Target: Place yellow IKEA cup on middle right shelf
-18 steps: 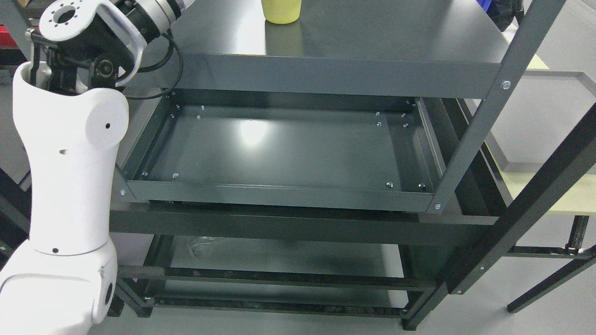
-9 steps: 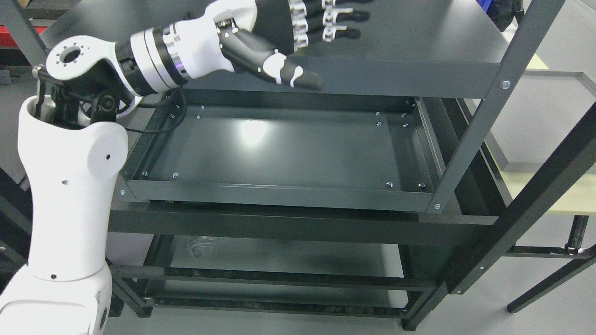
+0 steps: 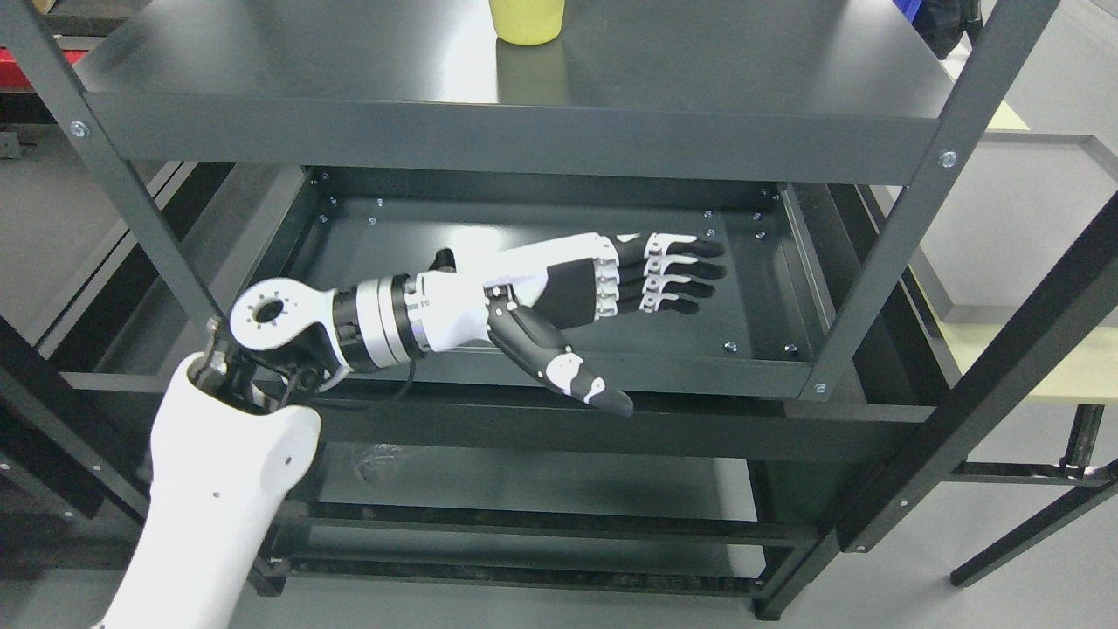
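Up top, the yellow cup [image 3: 527, 21] stands on the top shelf [image 3: 699, 79] at the picture's upper edge, left of the shelf's middle, its rim cut off by the frame. Well below it, the left hand [image 3: 603, 281] reaches over the middle shelf [image 3: 524, 279], whose tray floor is dark and glossy. The hand's fingers [image 3: 681, 271] are stretched out straight, pointing right, and the thumb [image 3: 568, 371] juts forward and down past the tray's front lip. It holds nothing, and whether it touches the tray floor cannot be told. The white forearm enters from the lower left and bends at the wrist joint just outside the left post [image 3: 131, 192]. A lower shelf [image 3: 524, 480] shows beneath. A pale table [image 3: 1066, 367] stands to the right of the rack.
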Available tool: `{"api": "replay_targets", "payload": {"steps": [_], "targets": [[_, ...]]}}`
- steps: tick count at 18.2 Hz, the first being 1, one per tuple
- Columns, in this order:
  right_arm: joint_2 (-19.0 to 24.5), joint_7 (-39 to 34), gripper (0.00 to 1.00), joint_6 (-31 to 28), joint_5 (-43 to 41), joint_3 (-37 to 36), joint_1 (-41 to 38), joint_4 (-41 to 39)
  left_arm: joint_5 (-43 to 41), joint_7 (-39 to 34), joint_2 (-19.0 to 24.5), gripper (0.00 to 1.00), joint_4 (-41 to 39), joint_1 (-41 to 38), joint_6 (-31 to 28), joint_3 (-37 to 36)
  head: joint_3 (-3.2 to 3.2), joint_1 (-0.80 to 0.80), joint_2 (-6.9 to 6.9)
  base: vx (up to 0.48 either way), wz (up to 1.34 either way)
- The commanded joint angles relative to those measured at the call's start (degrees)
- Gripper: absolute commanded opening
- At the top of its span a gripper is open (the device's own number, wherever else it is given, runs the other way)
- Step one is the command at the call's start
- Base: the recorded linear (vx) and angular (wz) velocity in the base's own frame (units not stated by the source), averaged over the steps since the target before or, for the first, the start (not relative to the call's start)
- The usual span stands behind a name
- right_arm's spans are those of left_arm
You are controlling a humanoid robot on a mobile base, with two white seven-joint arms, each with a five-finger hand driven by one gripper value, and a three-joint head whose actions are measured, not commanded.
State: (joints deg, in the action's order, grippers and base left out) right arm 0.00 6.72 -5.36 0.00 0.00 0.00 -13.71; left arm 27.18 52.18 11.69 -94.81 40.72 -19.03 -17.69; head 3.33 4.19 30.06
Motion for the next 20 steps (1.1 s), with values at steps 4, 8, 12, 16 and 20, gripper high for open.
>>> {"api": "replay_targets", "payload": {"steps": [4, 8, 12, 16, 20], "targets": [[-1.00, -0.04, 0.99, 0.00, -1.41, 0.97, -0.79, 0.00, -19.27, -30.15, -10.69, 0.97, 11.93, -17.76, 17.86, 6.50, 0.00, 0.00, 0.00, 0.000, 0.00], [-1.00, -0.04, 0.99, 0.00, -1.41, 0.97, -0.79, 0.00, -19.36, -37.24, -10.69, 0.97, 11.40, -23.12, 28.32, 9.87, 0.00, 0.00, 0.00, 0.000, 0.00], [-1.00, -0.04, 0.99, 0.00, -1.41, 0.97, -0.79, 0.00, -19.27, -37.50, -10.69, 0.99, 7.37, -28.76, 29.84, 12.42, 0.00, 0.00, 0.00, 0.000, 0.00], [-1.00, -0.04, 0.99, 0.00, -1.41, 0.97, -0.79, 0.00, -19.36, -42.85, -10.69, 0.99, 1.21, -31.05, 26.08, 14.08, 0.00, 0.00, 0.00, 0.000, 0.00], [-1.00, -0.04, 0.99, 0.00, -1.41, 0.97, -0.79, 0.00, -19.36, -44.62, -10.69, 0.99, -2.31, -30.53, 23.34, 16.11, 0.00, 0.00, 0.00, 0.000, 0.00]]}}
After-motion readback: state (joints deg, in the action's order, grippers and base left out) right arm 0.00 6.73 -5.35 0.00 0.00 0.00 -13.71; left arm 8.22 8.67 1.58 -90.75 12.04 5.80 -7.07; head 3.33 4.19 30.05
